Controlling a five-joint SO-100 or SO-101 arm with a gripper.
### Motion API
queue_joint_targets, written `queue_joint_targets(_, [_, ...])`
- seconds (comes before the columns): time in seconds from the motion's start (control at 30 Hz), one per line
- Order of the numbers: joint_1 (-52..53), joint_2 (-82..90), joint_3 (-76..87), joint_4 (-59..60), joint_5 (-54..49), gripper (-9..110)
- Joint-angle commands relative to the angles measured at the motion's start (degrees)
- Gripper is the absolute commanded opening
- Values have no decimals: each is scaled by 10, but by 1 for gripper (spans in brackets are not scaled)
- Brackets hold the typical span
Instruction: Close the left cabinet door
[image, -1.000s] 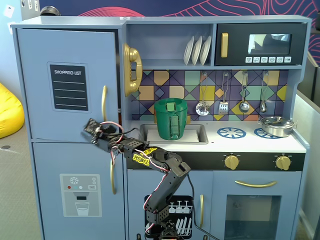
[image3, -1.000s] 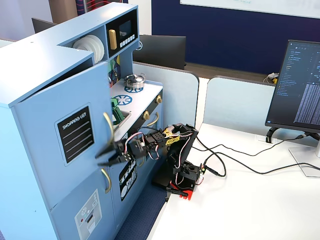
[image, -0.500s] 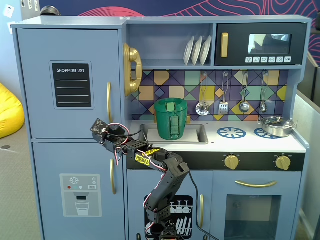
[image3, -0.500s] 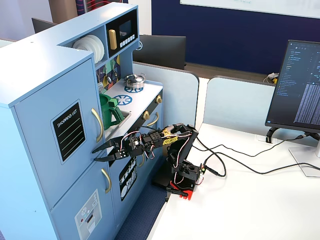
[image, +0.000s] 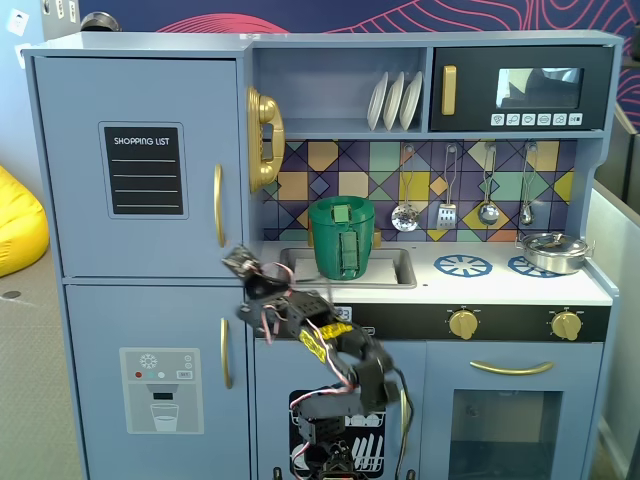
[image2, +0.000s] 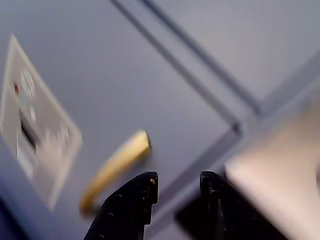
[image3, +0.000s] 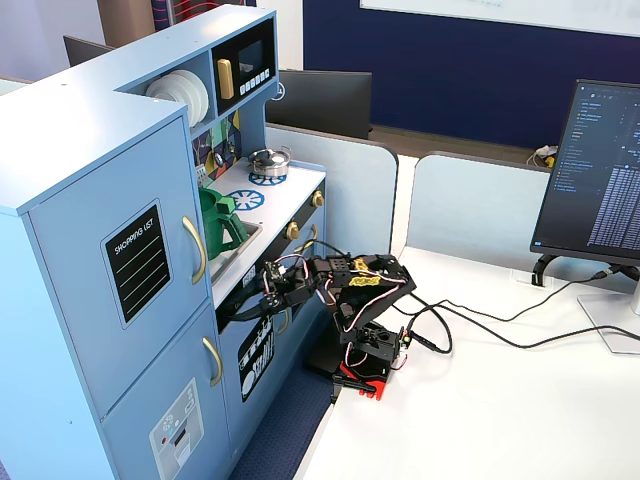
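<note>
The left cabinet door (image: 140, 165) is light blue with a black "SHOPPING LIST" panel (image: 145, 170) and a curved gold handle (image: 218, 205). It lies flush with the cabinet front in both fixed views (image3: 120, 260). My gripper (image: 240, 262) is just below the handle's lower end, at the seam between the upper and lower doors, and also shows in the other fixed view (image3: 262, 298). In the wrist view the gripper (image2: 177, 182) is open and empty, its black fingers (image2: 137, 200) close to the blue front, with the lower door's gold handle (image2: 115, 167) to their left.
The lower blue door with the ice-dispenser graphic (image: 162, 390) is shut below. A green pitcher (image: 342, 238) stands in the sink, a gold toy phone (image: 263, 140) hangs right of the door. The arm's base (image3: 365, 365) sits on a white desk with cables and a monitor (image3: 595, 175).
</note>
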Motion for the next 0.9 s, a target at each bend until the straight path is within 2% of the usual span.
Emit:
queue_joint_targets(0.0, [87,131,47,164,48,0])
queue_joint_targets(0.17, [236,240,169,318,92,0])
queue_joint_targets(0.3, [301,263,234,420,163,0])
queue_joint_targets(0.43, [303,255,265,508,257,0])
queue_joint_targets(0.57, [316,275,309,579,287,0])
queue_joint_targets(0.63, [320,290,321,587,339,0])
queue_joint_targets(0.77, [329,303,321,594,339,0])
queue_joint_targets(0.87, [333,313,321,592,386,0])
